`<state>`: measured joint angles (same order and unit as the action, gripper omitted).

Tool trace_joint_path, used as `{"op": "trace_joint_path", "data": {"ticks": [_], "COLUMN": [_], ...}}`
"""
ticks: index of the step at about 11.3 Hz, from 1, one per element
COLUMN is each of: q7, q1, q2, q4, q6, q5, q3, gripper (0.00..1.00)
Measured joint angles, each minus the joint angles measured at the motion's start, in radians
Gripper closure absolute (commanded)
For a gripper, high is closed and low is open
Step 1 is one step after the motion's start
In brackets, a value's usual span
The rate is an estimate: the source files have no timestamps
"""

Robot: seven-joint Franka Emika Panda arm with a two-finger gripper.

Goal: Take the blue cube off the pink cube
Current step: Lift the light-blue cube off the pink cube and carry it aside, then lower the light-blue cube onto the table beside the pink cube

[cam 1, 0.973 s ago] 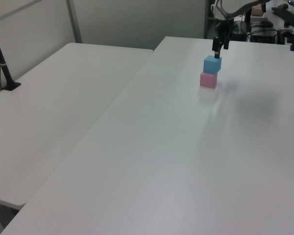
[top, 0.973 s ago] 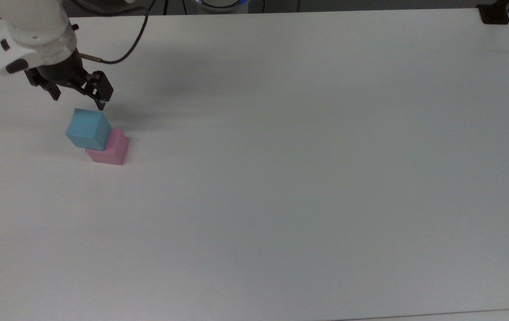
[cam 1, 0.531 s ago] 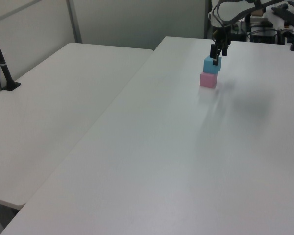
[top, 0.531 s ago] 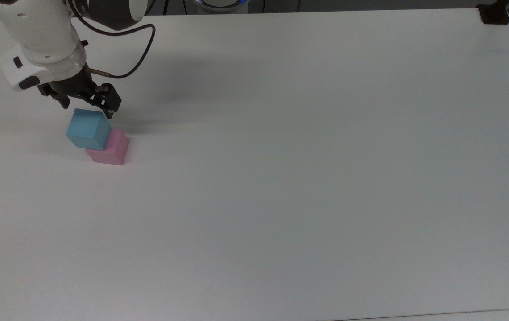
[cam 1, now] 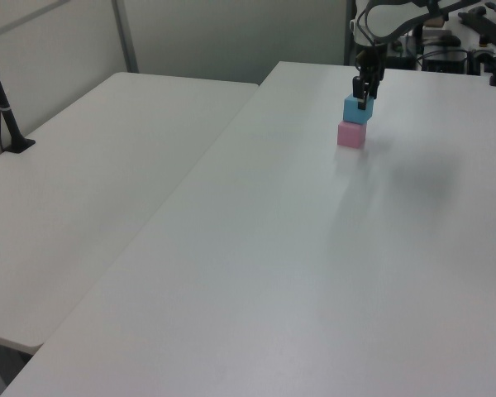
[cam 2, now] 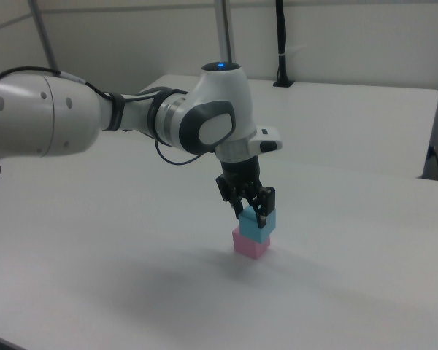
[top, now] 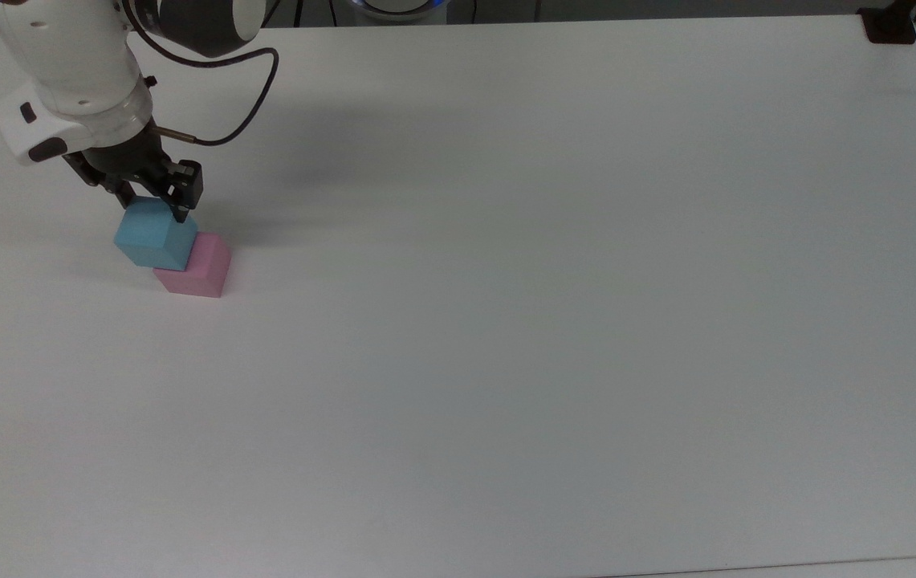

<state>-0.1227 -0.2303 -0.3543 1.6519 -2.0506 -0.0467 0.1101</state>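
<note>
The blue cube [top: 151, 237] still rests on top of the pink cube [top: 202, 270] near the top view's left edge. My gripper [top: 154, 207] has come down over the stack. Its two black fingers straddle the blue cube and press against opposite sides of it. In the left view the gripper [cam 1: 362, 98] stands at the far end of the table over the blue cube [cam 1: 356, 111] and pink cube [cam 1: 351, 135]. In the right view the fingertips [cam 2: 266, 217] reach partway down the blue cube [cam 2: 256, 227], above the pink cube [cam 2: 249, 246].
The stack stands on a wide white table [top: 506, 321] with bare surface all around. A black cable [top: 241, 104] loops from the wrist. A black post base [top: 889, 24] sits at the top view's far right corner. A second white table [cam 1: 91, 165] adjoins in the left view.
The gripper dropped from above and behind the stack onto the blue cube. Its fingers narrowed onto the cube's sides, and the cube shifted slightly toward the top view's left.
</note>
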Motion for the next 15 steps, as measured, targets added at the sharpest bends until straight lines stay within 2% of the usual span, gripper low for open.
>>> {"op": "trace_joint_path", "data": {"ticks": [2, 4, 5, 7, 9, 11, 15], "q7": [-0.065, -0.14, -0.166, -0.183, -0.183, -0.143, -0.021], "q1": [-0.001, -0.002, -0.002, 0.002, 0.042, 0.109, 0.241], "q2": [0.028, 0.101, 0.158, 0.293, 0.396, 0.419, 0.363], "q4": [-0.003, 0.022, 0.07, 0.228, 0.359, 0.411, 0.449], "q6": [0.053, 0.12, 0.135, 0.142, 0.142, 0.14, 0.061], "q5": [0.0, 0.0, 0.0, 0.0, 0.0, 0.0, -0.007], "q3": [0.0, 0.001, 0.001, -0.005, -0.008, -0.01, -0.015], "gripper": [0.37, 0.36, 0.36, 0.36, 0.36, 0.36, 0.37]}}
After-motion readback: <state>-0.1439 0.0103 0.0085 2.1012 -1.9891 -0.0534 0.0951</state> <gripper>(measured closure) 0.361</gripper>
